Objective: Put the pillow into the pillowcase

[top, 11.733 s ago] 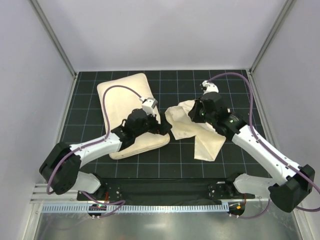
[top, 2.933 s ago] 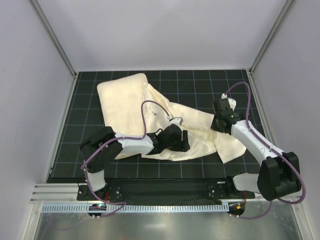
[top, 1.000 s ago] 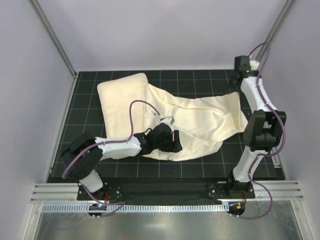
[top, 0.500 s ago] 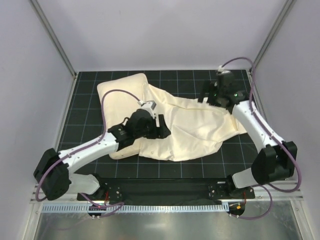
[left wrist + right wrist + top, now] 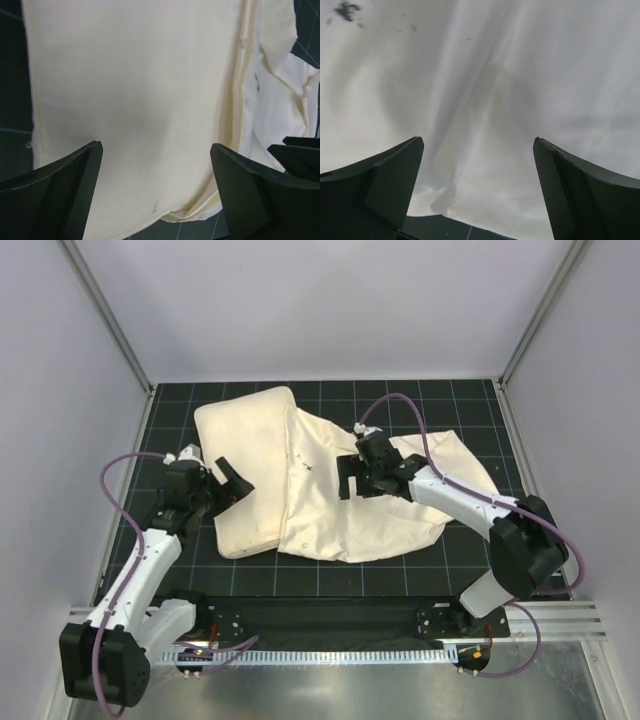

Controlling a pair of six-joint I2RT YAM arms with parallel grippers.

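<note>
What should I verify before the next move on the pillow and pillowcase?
1. Left tool open and empty, at the left edge of the pillow: ok.
2. Right tool open and empty, over the pillowcase: ok.
3. Pillow fully covered: not ok; its left part is bare.
4. Pillowcase mouth around the pillow, not merely draped on it: cannot tell.

Two arms point(image 5: 150, 558), white link shells, black joint housings, looping purple cables point(image 5: 393, 396), black wedge-shaped fingers point(image 5: 60, 190) with mesh-textured faces.
</note>
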